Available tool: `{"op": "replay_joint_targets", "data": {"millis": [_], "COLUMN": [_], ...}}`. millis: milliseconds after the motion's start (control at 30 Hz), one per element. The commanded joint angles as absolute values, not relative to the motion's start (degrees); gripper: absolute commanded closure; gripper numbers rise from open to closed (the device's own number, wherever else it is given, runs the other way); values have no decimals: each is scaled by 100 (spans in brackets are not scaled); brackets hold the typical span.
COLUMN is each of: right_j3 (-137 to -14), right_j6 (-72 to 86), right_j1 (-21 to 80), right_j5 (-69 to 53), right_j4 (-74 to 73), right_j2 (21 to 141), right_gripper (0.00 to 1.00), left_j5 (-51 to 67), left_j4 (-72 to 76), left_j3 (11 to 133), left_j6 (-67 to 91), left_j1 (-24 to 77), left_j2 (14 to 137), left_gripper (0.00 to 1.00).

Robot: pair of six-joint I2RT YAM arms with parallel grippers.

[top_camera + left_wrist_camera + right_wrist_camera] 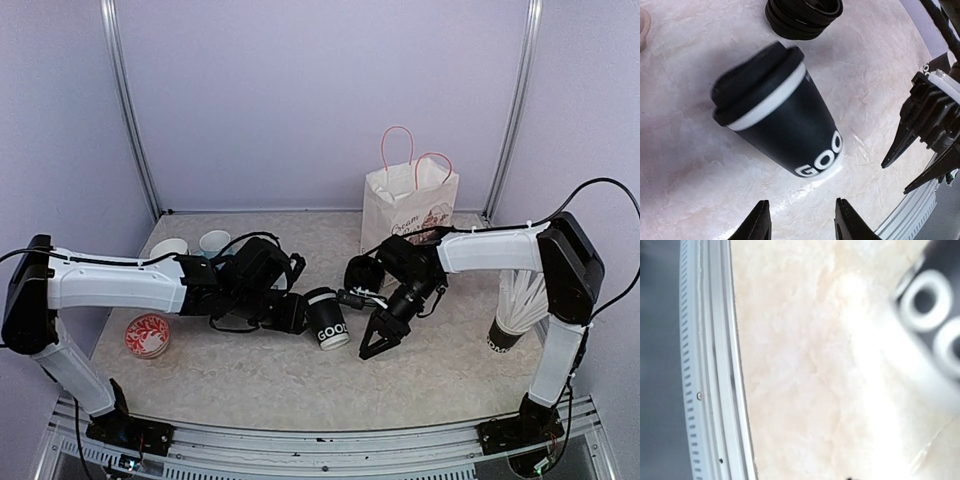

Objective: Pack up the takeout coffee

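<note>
A: What do we have here, biggest first?

B: We see a marbled worktop [260, 385]. A white paper bag [405, 210] with pink handles stands upright at the back.

A: And the claws?

B: The left claw [802, 225] has its fingers apart with nothing between them. The cup [328, 320] sits just beyond the tips, and as far as we can tell they are not touching it. The right claw [379, 344] is also spread, in a V with its tips pointing down at the worktop. It is empty and sits just beside the cup on the other side.

A: So where do we place the cup?

B: It is on the worktop between the two claws, with its black lid on, well in front of the bag. A stack of black lids [802, 15] lies near it, toward the back.

A: What can't we make out?

B: From above, the left wrist covers its own fingers, so we judge that claw from its own camera. There the cup looks tilted and slightly blurred, and we read only "GOO" before the curve hides the rest. The right wrist view gives us mostly worktop and the metal rail [710, 360]. We cannot name the blurred black-and-white patch in its top corner. That claw's own fingers hardly show in that view.
</note>
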State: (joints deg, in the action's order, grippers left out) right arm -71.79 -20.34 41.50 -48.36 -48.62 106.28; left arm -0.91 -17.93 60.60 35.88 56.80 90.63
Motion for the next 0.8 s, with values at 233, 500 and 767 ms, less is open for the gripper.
{"op": "replay_joint_targets", "data": {"millis": [233,500,767], "right_j3": [-7304,-7517,-7403], "right_j6": [-2159,-2187,-2197], "right_j1": [4192,4069,3934], "right_j5": [-4585,-4325,-4342], "right_j4": [-4901,-4974,-4898], "right_j2": [10284,10014,9764], "right_gripper": [60,57,57], "left_j5": [-684,-902,-674], "left_j4": [-1509,-1090,-876], "left_j3": [5935,6229,6432], "left_j6": [4596,5278,5655], "left_j1": [5682,5680,5271], "left_j2": [8942,9623,10392], "left_gripper": [2,1,1]}}
